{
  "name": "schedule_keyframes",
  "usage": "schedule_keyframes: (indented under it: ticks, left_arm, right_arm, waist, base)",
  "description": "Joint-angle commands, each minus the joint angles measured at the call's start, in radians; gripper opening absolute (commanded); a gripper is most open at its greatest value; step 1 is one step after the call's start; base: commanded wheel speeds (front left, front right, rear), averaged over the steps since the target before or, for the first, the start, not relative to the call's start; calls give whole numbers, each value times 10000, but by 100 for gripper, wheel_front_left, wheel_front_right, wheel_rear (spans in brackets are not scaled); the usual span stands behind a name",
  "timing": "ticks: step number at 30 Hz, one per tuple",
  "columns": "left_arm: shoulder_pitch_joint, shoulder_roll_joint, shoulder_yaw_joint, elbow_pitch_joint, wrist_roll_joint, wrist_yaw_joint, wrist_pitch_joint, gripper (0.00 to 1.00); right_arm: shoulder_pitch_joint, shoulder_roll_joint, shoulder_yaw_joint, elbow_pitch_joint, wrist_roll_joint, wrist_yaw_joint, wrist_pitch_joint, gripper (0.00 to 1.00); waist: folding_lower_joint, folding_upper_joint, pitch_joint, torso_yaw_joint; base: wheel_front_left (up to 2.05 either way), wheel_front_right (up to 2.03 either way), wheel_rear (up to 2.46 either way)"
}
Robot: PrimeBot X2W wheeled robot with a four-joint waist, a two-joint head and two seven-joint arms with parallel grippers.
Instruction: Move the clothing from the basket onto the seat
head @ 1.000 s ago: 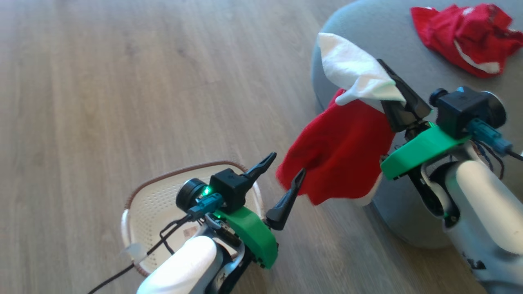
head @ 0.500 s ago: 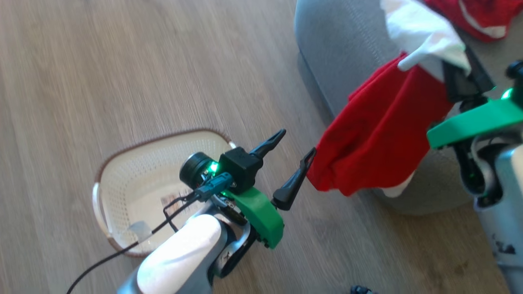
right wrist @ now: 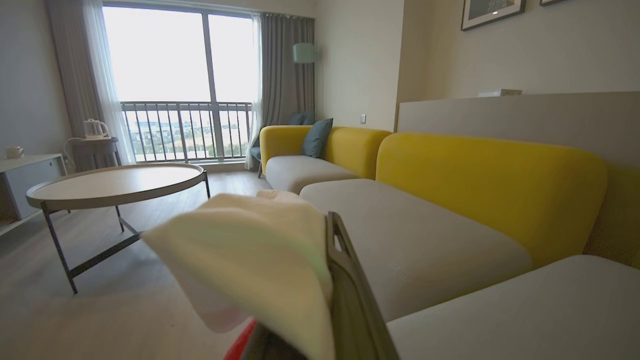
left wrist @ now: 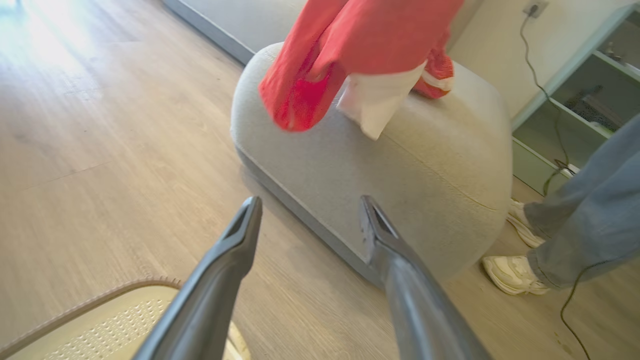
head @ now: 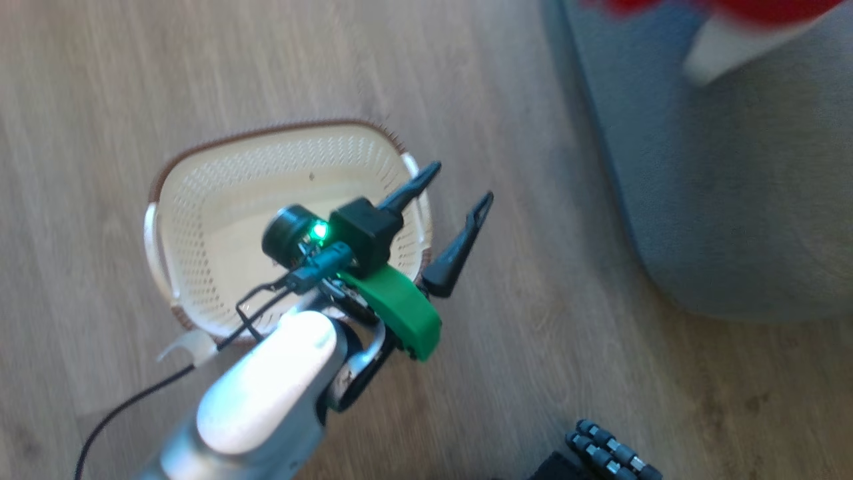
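- Since half a second earlier the head camera had swung, so the basket (head: 220, 180) sat higher in the frame. Measured against the seat (head: 733, 200), the held clothing (head: 726, 43) had gone from hanging off the seat's near side to the upper right edge of the frame, over the seat.
- At centre left of the head view the cream basket stood on the wooden floor (head: 100, 100), its brown rim uppermost.
- Over the basket's right rim hovered the left gripper (head: 461, 181), its fingers apart with floor showing between them.
- In the left wrist view the basket's rim (left wrist: 100, 305) lay at the lower left. The left gripper (left wrist: 310, 205) pointed at the seat (left wrist: 425, 150) in the middle of the frame.
- Top centre of that view, the clothing (left wrist: 350, 45) hung red with a white panel down over the seat. Whether it touched the cushion I could not tell.
- Just behind it, a second red piece (left wrist: 437, 80) with a white stripe lay on the seat.
- At the right edge a person's legs (left wrist: 585, 215) stood beside the seat in pale shoes.
- In the right wrist view the right gripper (right wrist: 320, 240) had its fingers clamped on the clothing. Pale fabric (right wrist: 250, 250) was draped over all but one finger, and a yellow-backed sofa (right wrist: 490, 185) lay beyond.
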Motion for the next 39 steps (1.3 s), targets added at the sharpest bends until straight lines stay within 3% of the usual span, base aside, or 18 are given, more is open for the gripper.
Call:
schedule_keyframes:
  ticks: [1,5,10,13,18,25,26,28,29,34,39]
  left_arm:
    - [-385,153,426,-419,17,44,-124,100]
    - [-477,256,555,-537,-76,29,-125,100]
    - [-410,476,764,-836,-97,187,-164,100]
    - [-200,675,822,-1235,-65,384,-58,100]
    - [125,1208,959,-1994,124,845,399,100]
    - [644,1907,1264,-3070,404,1579,920,100]
    - [697,2007,1322,-3180,424,1648,971,100]
    - [769,2172,1415,-3367,471,1758,1040,100]
    - [786,2220,1451,-3454,466,1789,1071,100]
    - [605,2344,1657,-3681,422,1839,1140,100]
    - [474,2263,1792,-3335,152,1698,953,100]
  right_arm:
    - [-1012,-683,-506,147,-177,69,337,0]
    - [-3195,-1759,-1976,1299,-965,69,1245,0]
    - [-4602,-2368,-2927,2087,-1884,69,1714,0]
    - [-4620,-2495,-3745,2736,-2318,69,1494,0]
    - [-3349,-1825,-4815,3985,-2529,69,468,0]
    - [-1827,-741,-5141,5821,-2642,69,-1177,0]
    - [-1660,-650,-4989,6081,-2784,69,-1318,4]
    - [-1515,-525,-4776,6528,-2955,69,-1592,48]
    - [-1490,-485,-4720,6713,-2972,69,-1742,99]
    - [-1503,-495,-3977,7036,-2910,69,-2234,100]
    - [-804,-372,-2287,6488,-2344,69,-2518,100]
  waist:
    - [-3,0,696,629]
    - [-3,0,1337,1336]
    - [-3,0,2077,1810]
    - [-3,0,2651,1918]
    - [-3,0,3549,1747]
    - [-3,0,3900,1364]
    - [-3,0,3867,1302]
    - [-3,0,3720,1183]
    - [-3,0,3637,1132]
    - [-3,0,3289,826]
    - [-3,0,2482,491]
  base:
    - [0,0,0]
    - [0,0,0]
    - [0,0,0]
    - [0,0,0]
    - [0,0,0]
    - [0,0,0]
    - [0,0,0]
    - [0,0,0]
    - [0,0,0]
    - [0,0,0]
    - [0,0,0]
